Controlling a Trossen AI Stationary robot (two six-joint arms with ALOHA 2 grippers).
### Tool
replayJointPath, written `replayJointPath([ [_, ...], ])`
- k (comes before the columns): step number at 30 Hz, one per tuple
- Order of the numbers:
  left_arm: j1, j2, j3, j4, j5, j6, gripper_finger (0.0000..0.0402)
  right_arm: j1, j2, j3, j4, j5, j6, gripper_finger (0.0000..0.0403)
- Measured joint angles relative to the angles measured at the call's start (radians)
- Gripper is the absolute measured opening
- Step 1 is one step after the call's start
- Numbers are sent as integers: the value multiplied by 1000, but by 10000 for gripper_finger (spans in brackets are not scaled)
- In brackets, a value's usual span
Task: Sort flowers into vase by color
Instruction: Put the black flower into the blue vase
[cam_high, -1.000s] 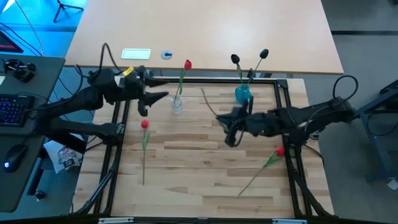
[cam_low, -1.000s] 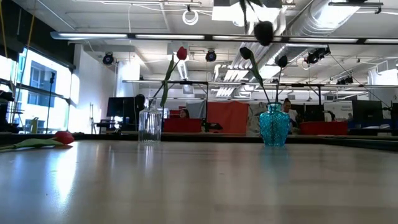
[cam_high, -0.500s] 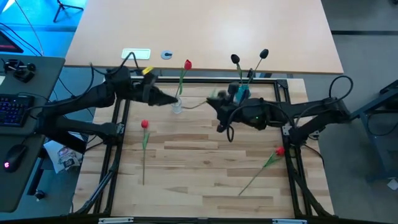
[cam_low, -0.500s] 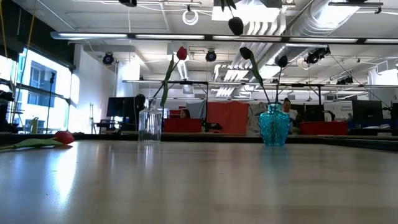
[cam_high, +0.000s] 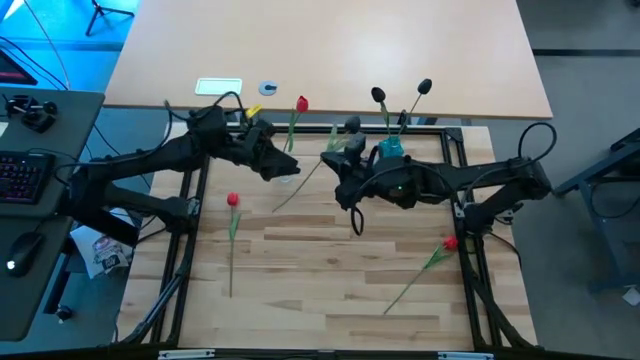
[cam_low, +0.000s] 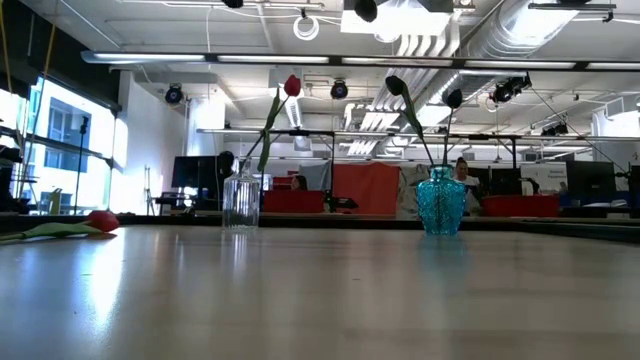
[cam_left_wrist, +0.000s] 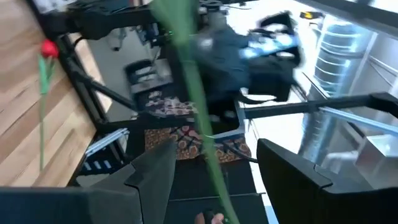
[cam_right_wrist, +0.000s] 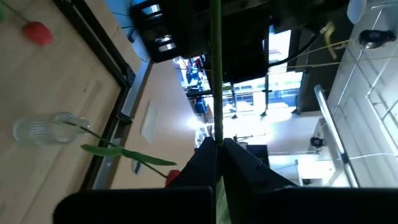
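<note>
Black-headed flower (cam_high: 352, 126) is pinched mid-stem by right gripper (cam_high: 341, 172) above the table beside blue vase (cam_high: 389, 150); left gripper (cam_high: 278, 165) is part open, still short of its stem; next, probably handover or vase insertion.

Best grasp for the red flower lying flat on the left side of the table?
Grip the red flower mid-stem, from straight above, gripper fingers across the stem. It lies flat, head toward the table's far edge, so the thin stem is the only graspable part and nothing crowds it.
</note>
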Motion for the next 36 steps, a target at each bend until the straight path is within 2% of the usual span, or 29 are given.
replayJointPath([
  [9, -8, 102, 0, 220, 32, -108, 214, -12, 36, 24, -4, -10, -81, 0],
  [19, -19, 133, 0, 220, 64, -115, 214, -11, 37, 24, 24, -22, -83, 0],
  [24, 1, 131, 0, 246, 77, -108, 214, 8, 36, 25, 62, 30, -110, 0],
  [36, -6, 133, 0, 207, 57, -100, 210, 5, 41, 25, -2, 28, -59, 0],
])
